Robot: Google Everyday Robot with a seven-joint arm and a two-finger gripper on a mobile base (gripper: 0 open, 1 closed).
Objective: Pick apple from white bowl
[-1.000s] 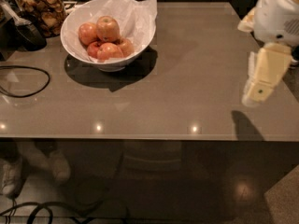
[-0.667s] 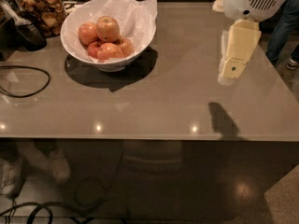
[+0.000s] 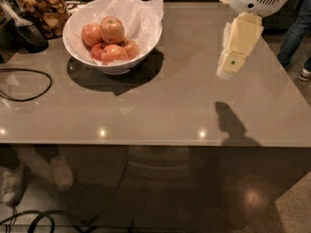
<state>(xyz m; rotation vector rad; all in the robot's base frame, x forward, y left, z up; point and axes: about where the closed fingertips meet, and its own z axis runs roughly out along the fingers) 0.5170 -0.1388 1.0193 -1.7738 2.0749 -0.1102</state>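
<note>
1. A cable (image 3: pixel 29 84) loops at the left edge of the counter (image 3: pixel 170 110); a jar (image 3: pixel 41 8) of brown snacks stands in the far left corner.
2. The bowl (image 3: pixel 73 38), just right of the jar near the far edge, is lined with crumpled paper (image 3: pixel 143 13) and holds several apples.
3. The apple (image 3: pixel 112 29) sits highest on that heap, resting on the smaller ones. I judge it firm, smooth and fairly heavy, with skin that may slip and bruise. It is best taken from above across its widest part, gently, since its neighbours may roll.
4. The pincer (image 3: pixel 226 71) hangs above the counter near the far right corner, well apart from the bowl. Nothing shows in it; it is fully apart.
</note>
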